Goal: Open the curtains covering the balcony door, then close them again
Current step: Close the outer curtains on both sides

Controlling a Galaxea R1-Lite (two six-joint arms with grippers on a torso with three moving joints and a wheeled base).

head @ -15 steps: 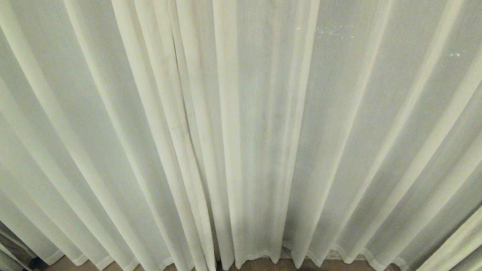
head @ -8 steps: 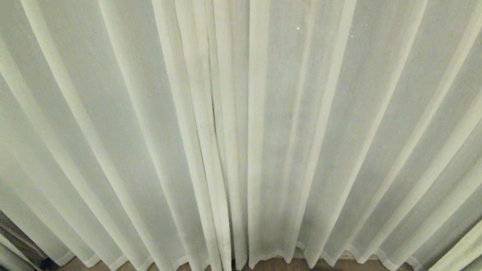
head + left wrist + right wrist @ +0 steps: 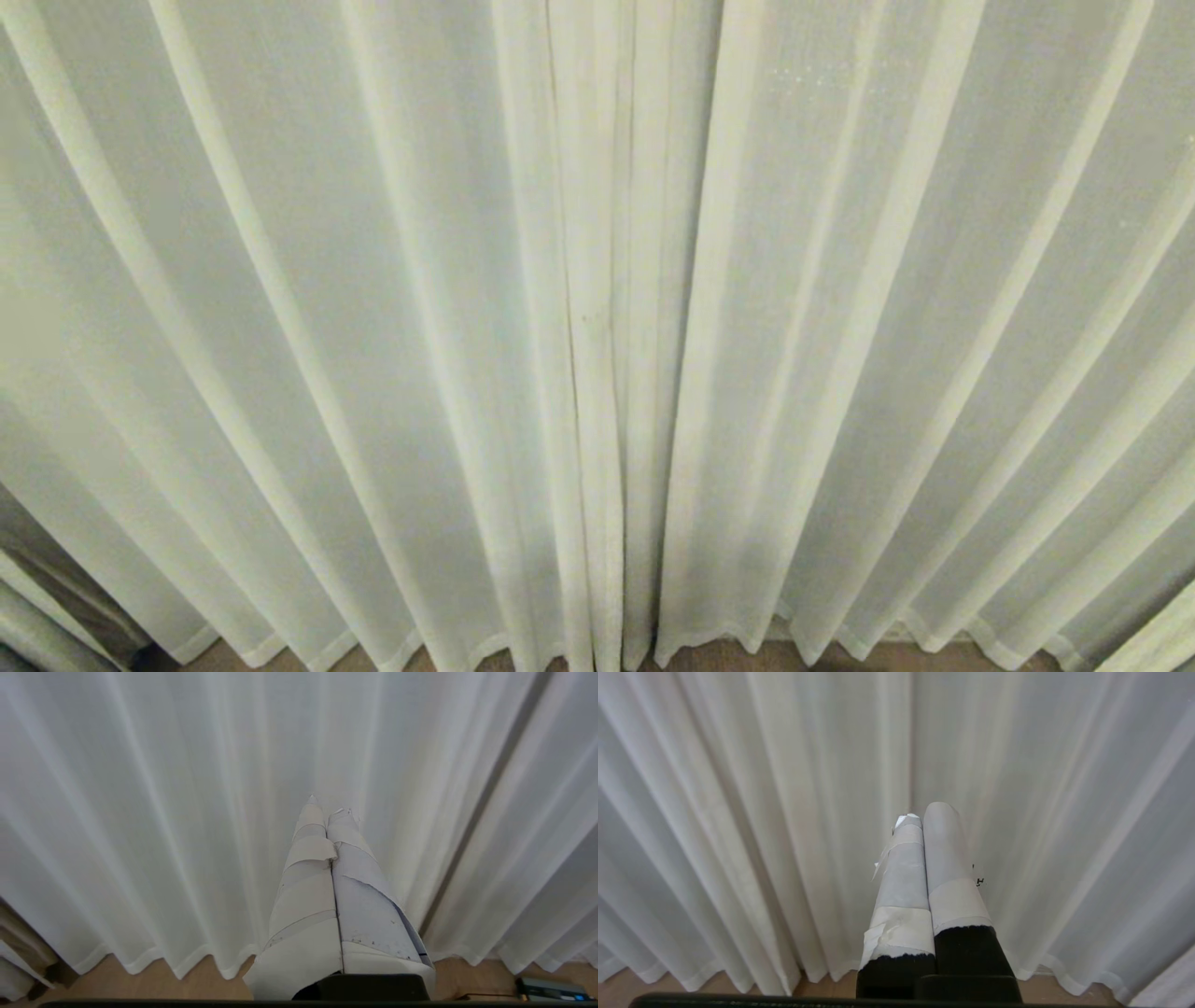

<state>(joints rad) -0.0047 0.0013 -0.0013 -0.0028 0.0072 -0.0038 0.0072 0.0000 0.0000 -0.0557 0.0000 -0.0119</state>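
A: What fills the head view?

B: The curtains, cream-white and thin, hanging in many upright pleats. They cover almost the whole view, drawn shut. The two panels meet in a tight bunch of folds a little right of the middle, and no gap shows between them there.

A: Can you see the door?

B: No. The curtains hide it completely, and only faint specks of light come through the cloth high up, right of the seam.

A: What lies below the curtains?

B: A narrow strip of brown floor under the wavy hem. The hem hangs just above the floor or brushes it; I cannot tell which. At the curtains' lower left edge a bit of something darker shows, too little to name.

A: Where are the arms?

B: Neither shows in the head view. Each wrist view looks along its own tool toward the curtains. The left tool has its two tape-wrapped fingers pressed together, holding nothing, tips pointing at the curtains, whether touching I cannot tell. A dark fold line runs down the curtains beside it.

A: And the right one?

B: The right tool is the same: fingers together, wrapped in pale tape over black, empty, aimed at the pleats.

A: Anything smaller?

B: In the left wrist view, a small dark box with a blue light sits on the floor just before the hem.
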